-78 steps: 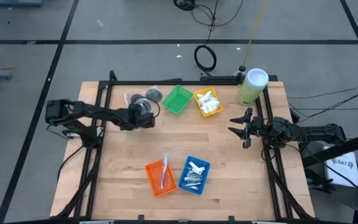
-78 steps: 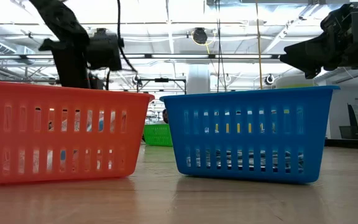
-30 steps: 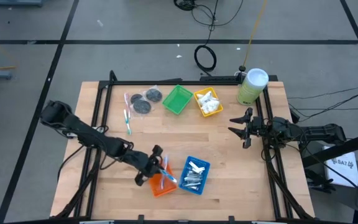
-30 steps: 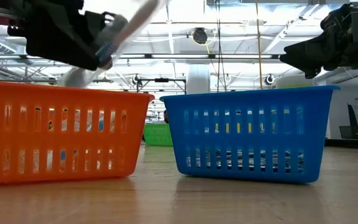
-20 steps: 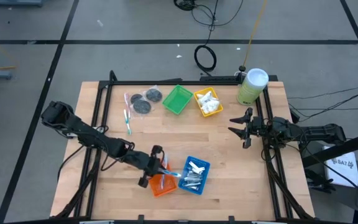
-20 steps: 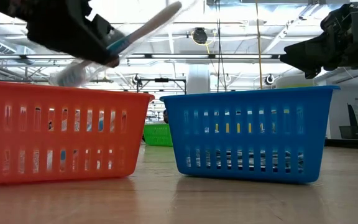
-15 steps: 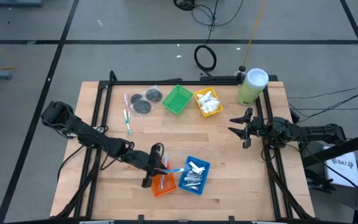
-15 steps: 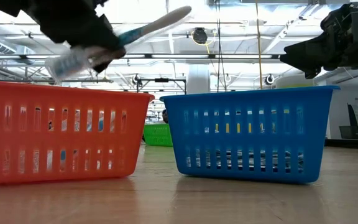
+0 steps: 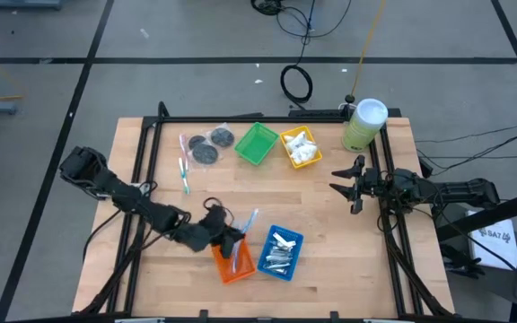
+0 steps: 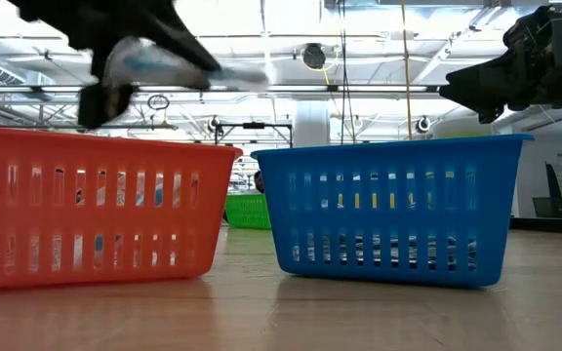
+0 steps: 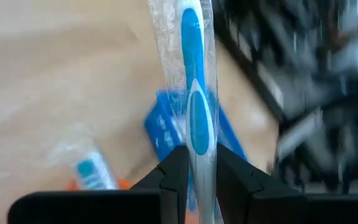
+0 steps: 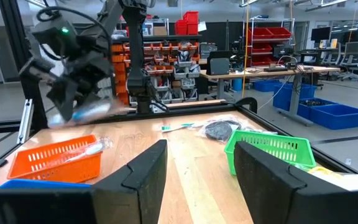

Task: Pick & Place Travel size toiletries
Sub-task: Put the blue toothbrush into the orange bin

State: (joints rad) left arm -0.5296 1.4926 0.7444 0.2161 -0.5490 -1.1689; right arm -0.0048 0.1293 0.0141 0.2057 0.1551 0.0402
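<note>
High view: left gripper (image 9: 237, 235) pinched a wrapped blue toothbrush (image 9: 250, 221) above the orange tray (image 9: 232, 262). Left wrist view: fingers (image 11: 174, 176) clamped its handle (no legible print). Right wrist view: right gripper (image 12: 197, 163) hung wide, empty, at the table's right edge.

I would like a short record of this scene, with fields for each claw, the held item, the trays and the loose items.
left claw: shut on a wrapped blue toothbrush, above the orange tray
right claw: open, waiting at the table's right edge
orange tray: holds one toothbrush already
blue tray: silver tubes
yellow tray: white packets
green tray: looks empty
loose items: dark discs, toothbrushes at the far left
</note>
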